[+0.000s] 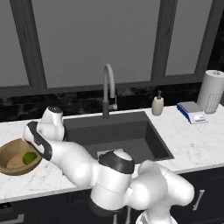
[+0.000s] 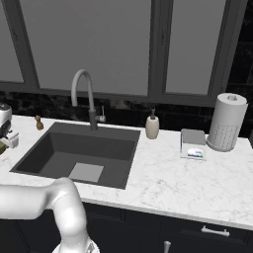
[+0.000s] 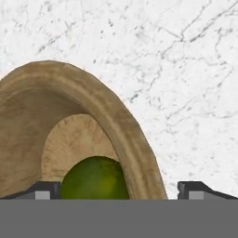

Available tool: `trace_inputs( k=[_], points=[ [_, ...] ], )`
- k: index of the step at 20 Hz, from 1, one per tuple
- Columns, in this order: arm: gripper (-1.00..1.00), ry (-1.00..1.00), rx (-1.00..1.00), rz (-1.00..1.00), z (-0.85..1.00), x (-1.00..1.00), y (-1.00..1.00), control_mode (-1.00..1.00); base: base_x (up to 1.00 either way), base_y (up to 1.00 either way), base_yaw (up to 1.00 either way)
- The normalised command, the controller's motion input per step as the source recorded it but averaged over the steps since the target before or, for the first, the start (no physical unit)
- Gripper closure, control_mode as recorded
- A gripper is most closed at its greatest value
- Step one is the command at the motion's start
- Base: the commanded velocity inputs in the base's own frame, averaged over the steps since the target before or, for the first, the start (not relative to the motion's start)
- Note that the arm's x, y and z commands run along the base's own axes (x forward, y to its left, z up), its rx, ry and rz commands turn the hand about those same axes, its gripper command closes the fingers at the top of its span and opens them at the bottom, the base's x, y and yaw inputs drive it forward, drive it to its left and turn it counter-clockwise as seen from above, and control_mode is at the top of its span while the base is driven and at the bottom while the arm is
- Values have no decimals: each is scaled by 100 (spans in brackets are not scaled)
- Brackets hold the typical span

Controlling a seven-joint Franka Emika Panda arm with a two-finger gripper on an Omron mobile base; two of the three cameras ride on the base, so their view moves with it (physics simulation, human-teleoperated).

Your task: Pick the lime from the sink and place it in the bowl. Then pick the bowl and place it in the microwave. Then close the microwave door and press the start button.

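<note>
The gripper [image 3: 118,190] hangs just above the bowl [image 1: 13,154], its jaws spread wide and gripping nothing; one tip stands inside the rim, the other outside. The bowl sits on the marble counter [image 1: 192,144] left of the sink [image 1: 127,135], with the lime [image 1: 29,158] lying in it. Wooden, stiff and probably light, the bowl looks best pinched by its rim; its smooth wall may slip, and the lime could roll if tilted.

My gripper [image 3: 118,189] straddles the rim of the bowl [image 1: 11,159], which sits on the counter [image 1: 192,140] left of the sink [image 1: 127,138]; the lime [image 1: 29,158] lies in it.
</note>
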Motion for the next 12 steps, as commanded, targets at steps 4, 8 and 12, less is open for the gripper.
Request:
trace_inputs(
  k=[4, 8, 12],
  points=[
    [100, 0, 0, 0, -34, -9, 4, -100, 0, 0, 0],
    [100, 0, 3, 0, -36, -26, -1, -100, 0, 0, 0],
    [100, -1, 6, 0, -27, -26, -5, -100, 0, 0, 0]
  ],
)
